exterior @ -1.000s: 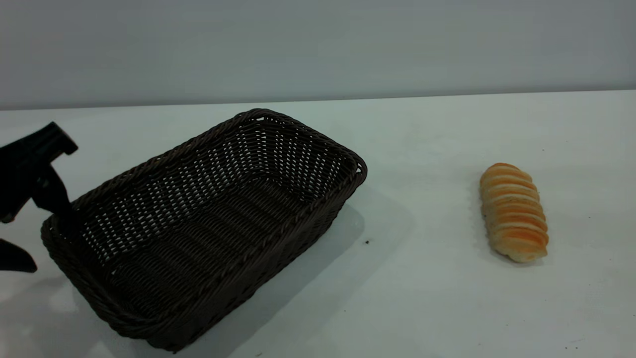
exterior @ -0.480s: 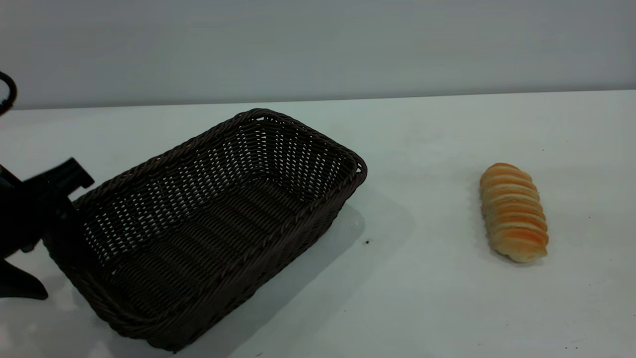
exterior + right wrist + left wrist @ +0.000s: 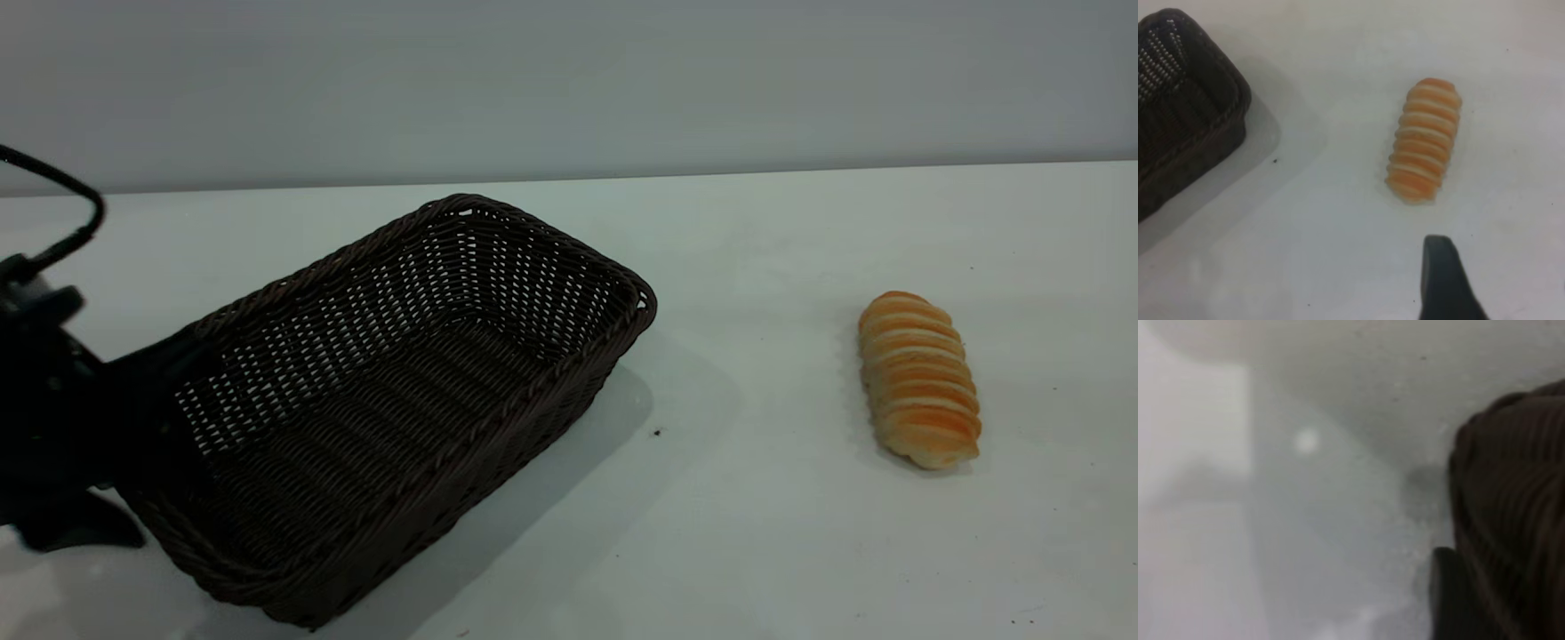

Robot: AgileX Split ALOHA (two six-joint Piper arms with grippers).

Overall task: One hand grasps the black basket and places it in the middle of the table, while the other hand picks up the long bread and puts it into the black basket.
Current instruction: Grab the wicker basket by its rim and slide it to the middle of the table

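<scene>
The black basket [image 3: 418, 391] lies at an angle on the left half of the white table [image 3: 756, 533]. My left gripper [image 3: 133, 444] is low at the basket's left end, open, with one finger inside the rim and one outside. In the left wrist view a finger [image 3: 1451, 600] lies against the basket wall [image 3: 1511, 507]. The long bread [image 3: 918, 380] lies alone on the table at the right. My right gripper [image 3: 1498, 293] hovers above the table short of the bread [image 3: 1423, 149], open and empty, with only one finger [image 3: 1441, 280] showing. It is out of the exterior view.
A wide bare strip of table separates the basket's right end [image 3: 1185, 113] from the bread. A grey wall [image 3: 569, 80] runs behind the table's far edge. A black cable [image 3: 80, 204] arcs above the left arm.
My left gripper has come down and moved right onto the basket's left end, its fingers now astride the rim. The basket and the bread have not moved.
</scene>
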